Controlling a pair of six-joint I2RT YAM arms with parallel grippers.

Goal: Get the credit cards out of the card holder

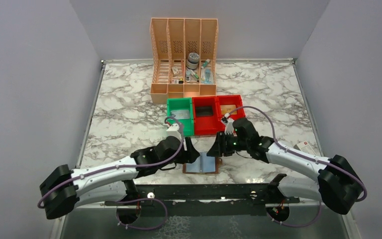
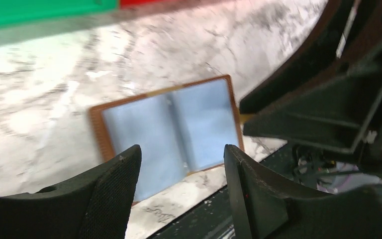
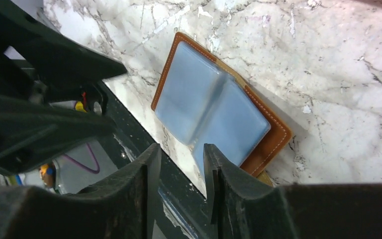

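Observation:
The card holder (image 1: pixel 201 164) lies open and flat on the marble near the front edge, brown with pale blue sleeves (image 2: pixel 171 124) (image 3: pixel 214 107). No credit card shows plainly in the sleeves. A small tan bit (image 3: pixel 264 178) pokes out at one edge of the holder, and I cannot tell what it is. My left gripper (image 1: pixel 191 150) (image 2: pixel 181 169) hovers open at the holder's left side, empty. At the holder's right side my right gripper (image 1: pixel 220 147) (image 3: pixel 181 159) is open, one finger (image 3: pixel 224 184) over a sleeve's corner, nothing between the jaws.
Behind the holder stand a green bin (image 1: pixel 180 115) and two red bins (image 1: pixel 205 118); a tan flat piece (image 1: pixel 230 107) lies in the right one. A peach file organiser (image 1: pixel 184 57) is at the back. A small white item (image 1: pixel 306 147) lies right. A black rail (image 1: pixel 204 191) runs along the front edge.

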